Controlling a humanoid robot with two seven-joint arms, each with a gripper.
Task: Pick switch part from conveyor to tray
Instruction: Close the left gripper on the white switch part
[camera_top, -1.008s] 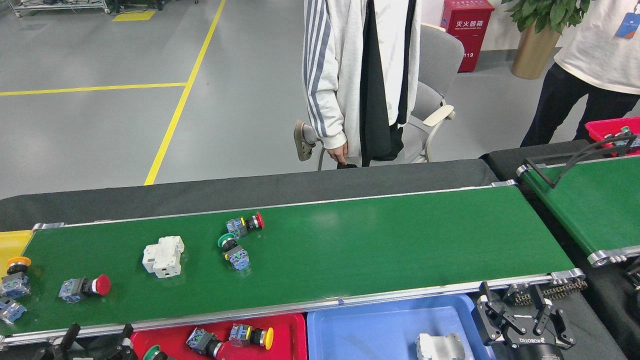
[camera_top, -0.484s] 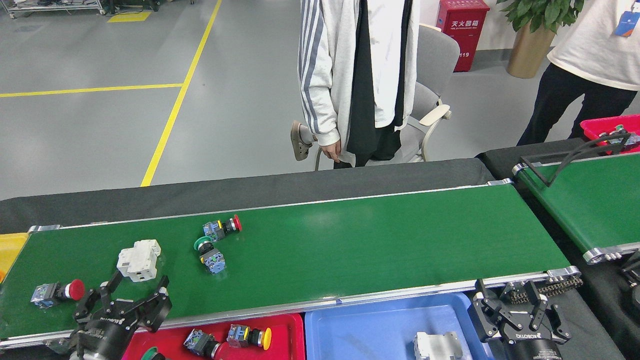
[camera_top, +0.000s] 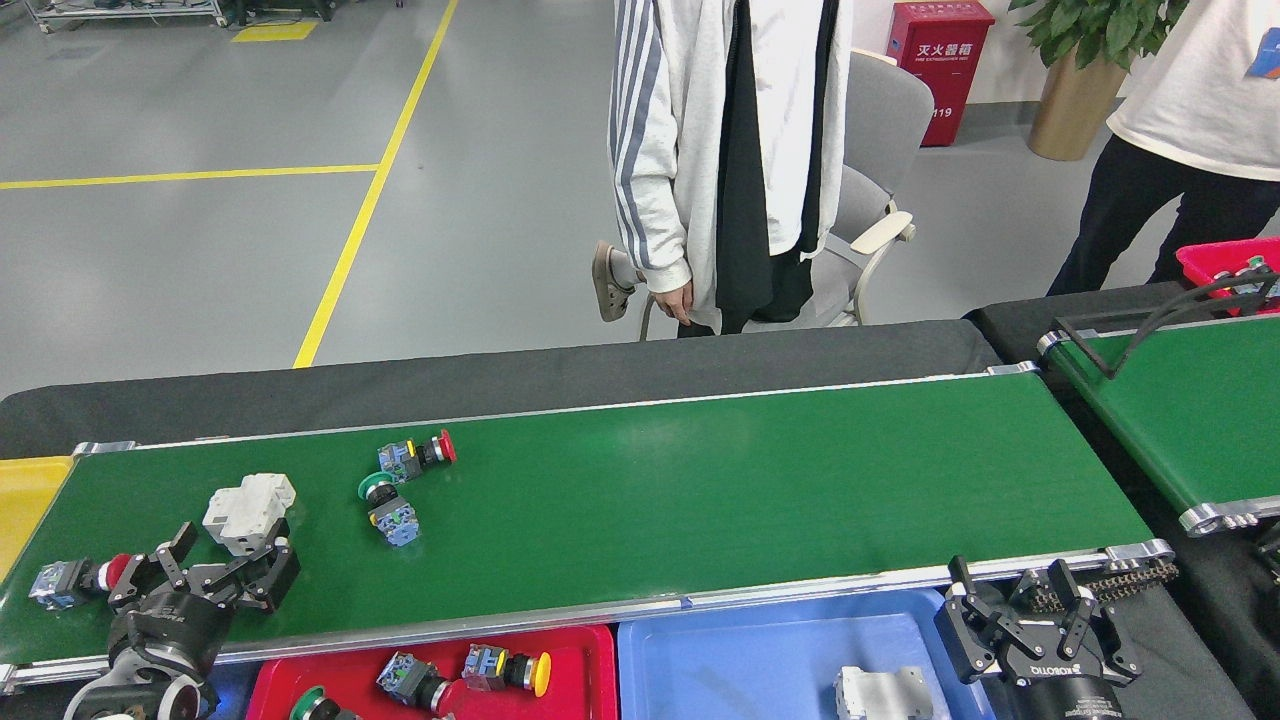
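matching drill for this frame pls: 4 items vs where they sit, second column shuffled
Items:
1. white breaker block
2. green-capped switch
3. yellow-capped switch
4. grey metal part

Places:
A. blue tray
B. conveyor, just beyond the left gripper
C. red tray
D. conveyor, beside the red-capped switch

Pairs: 1-B, 2-D, 3-C, 4-A

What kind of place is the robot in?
Probably a factory or workshop floor: a long green conveyor carries switch parts, sorting trays like the red tray sit below it, and yellow floor lines mark the grey floor.
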